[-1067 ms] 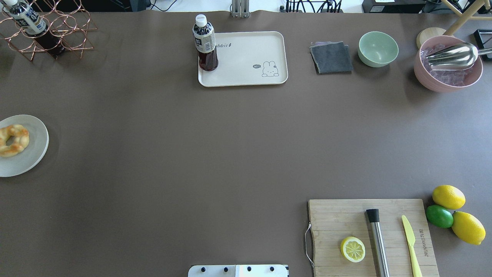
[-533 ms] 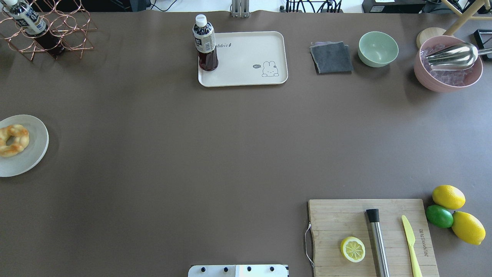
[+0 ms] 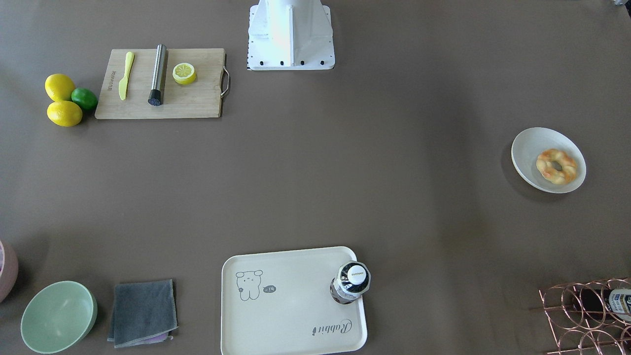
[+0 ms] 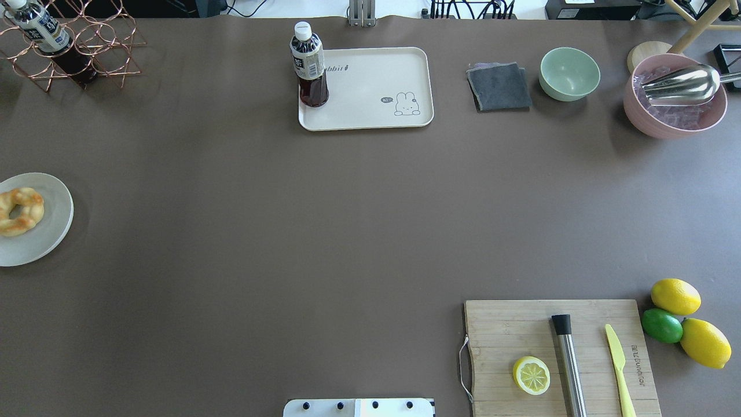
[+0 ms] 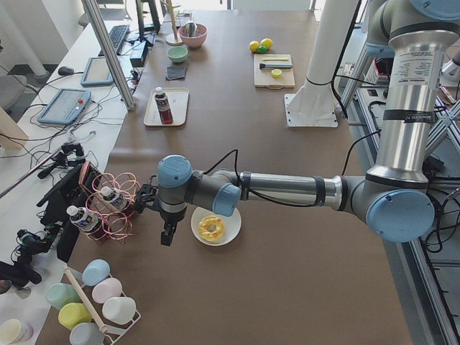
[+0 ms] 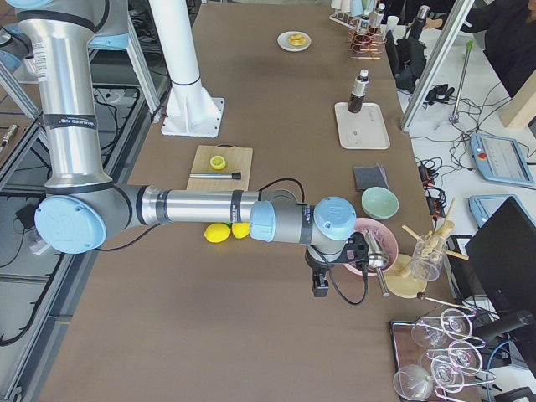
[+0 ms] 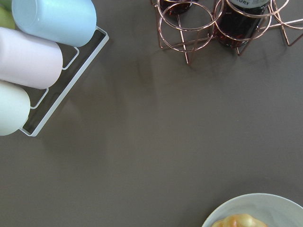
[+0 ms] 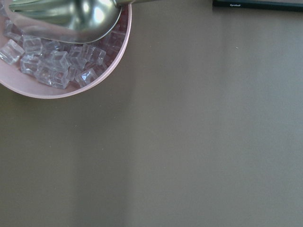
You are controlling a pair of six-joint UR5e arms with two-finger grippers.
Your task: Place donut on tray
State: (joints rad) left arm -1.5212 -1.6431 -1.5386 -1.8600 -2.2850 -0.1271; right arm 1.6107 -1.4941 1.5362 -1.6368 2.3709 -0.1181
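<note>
One donut (image 4: 20,211) lies flat, hole upward, on a round white plate (image 4: 51,231) well in from the edges of the counter (image 4: 260,231) on the robot's left. It is well apart from the tray (image 4: 370,113), which sits at the far middle of the counter.

A dark drink bottle (image 4: 309,69) stands upright against the tray's left edge. The rest of the tray floor, up to the rabbit drawing, is bare, so there appears to be room for the pastry beside the bottle. Nothing holds the donut, and the task looks not yet begun.

The left tool (image 5: 166,239) hangs pointing down just beside the plate, on the side toward the copper wire bottle rack (image 5: 108,207). This is probably a ready stance, since this arm is the nearer one to the donut. The right tool (image 6: 319,287) hangs near the pink bowl of ice cubes (image 6: 381,243) at the opposite end, seemingly parked out of the way.

Neither tool appears in the overhead or front-facing views. The side views alone do not show whether either tool is open or closed.

The left wrist view shows only the plate rim and a sliver of donut at its lower edge, so the tool is offset from the pastry rather than above it. Only the left side view shows that arm's long horizontal reach.
</note>
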